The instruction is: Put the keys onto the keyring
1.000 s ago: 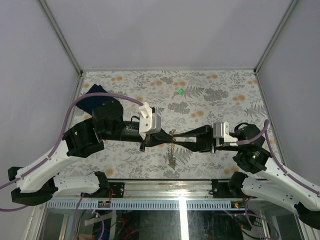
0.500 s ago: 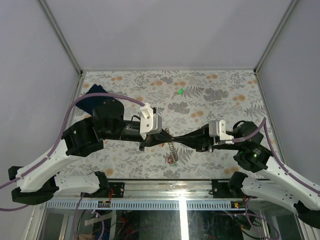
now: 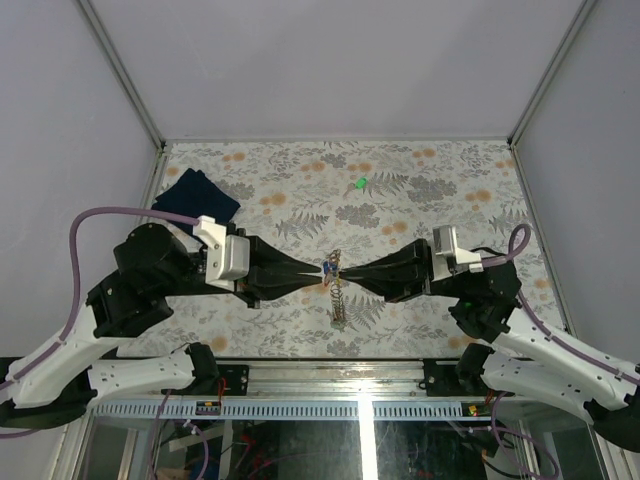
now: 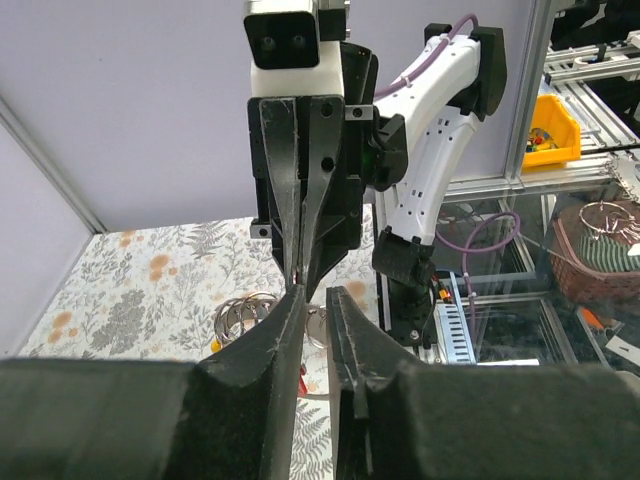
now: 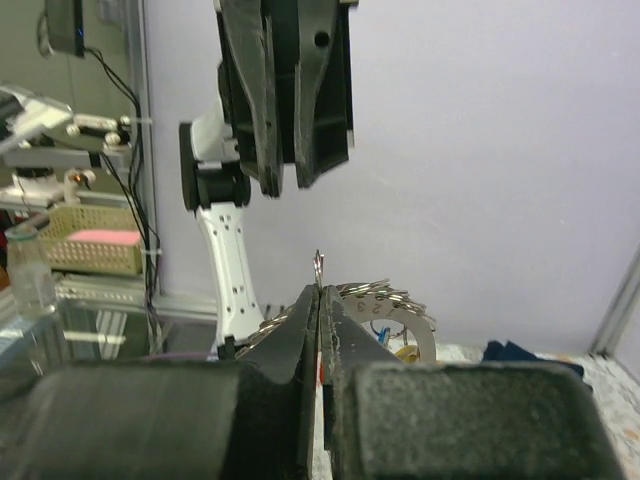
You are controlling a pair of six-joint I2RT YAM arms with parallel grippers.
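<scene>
I've got 2 tools meeting tip to tip over mid tabletop (image 3: 440,170): R tool (image 3: 349,271) is clamped tight on the thin wire of the 1 keyring (image 3: 333,262), held up off the surface w/ its 1 chain (image 3: 340,305) dangling below. L tool (image 3: 317,268) sits just beside the ring w/ fingers a crack apart, nothing visibly pinched. Keys: 1 green-tagged key (image 3: 360,184) lies alone, well apart toward the far side, plus maybe 1 blue & 1 red speck at the ring, too small for me to count; 1 dark blue cloth (image 3: 196,194) far left.
</scene>
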